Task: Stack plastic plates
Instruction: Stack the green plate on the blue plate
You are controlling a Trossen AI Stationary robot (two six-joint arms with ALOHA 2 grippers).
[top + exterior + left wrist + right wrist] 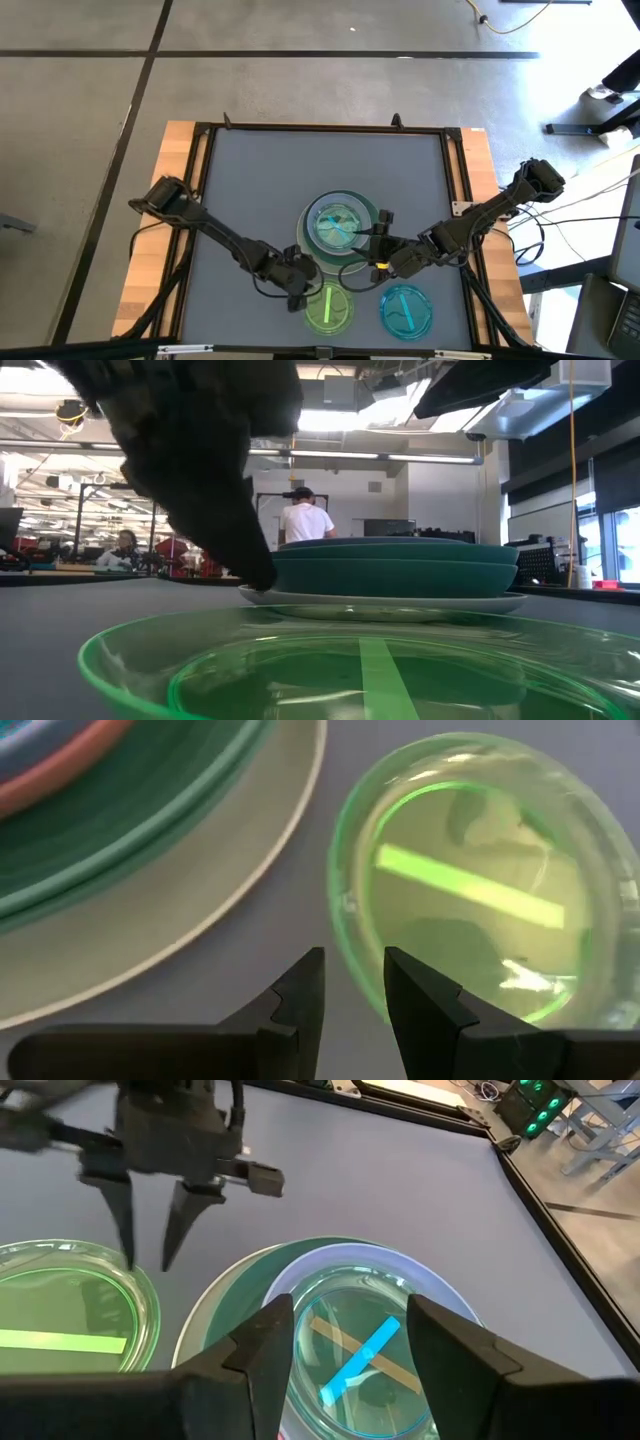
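Grey tabletop (260,180) set in a black frame, on light wooden side boards (170,200), over a grey concrete floor (70,100) crossed by dark seams. Yellow cable (510,20) on the floor at the far right; cables (590,205) trail beside the right edge. Beyond the tabletop: person in white shirt and dark cap (306,518), back turned; second person seated at far left (126,546); bright ceiling lights (340,420).

Two dark, jointed arms trail black cables (each tool (352,995) ends in tapered fingers).
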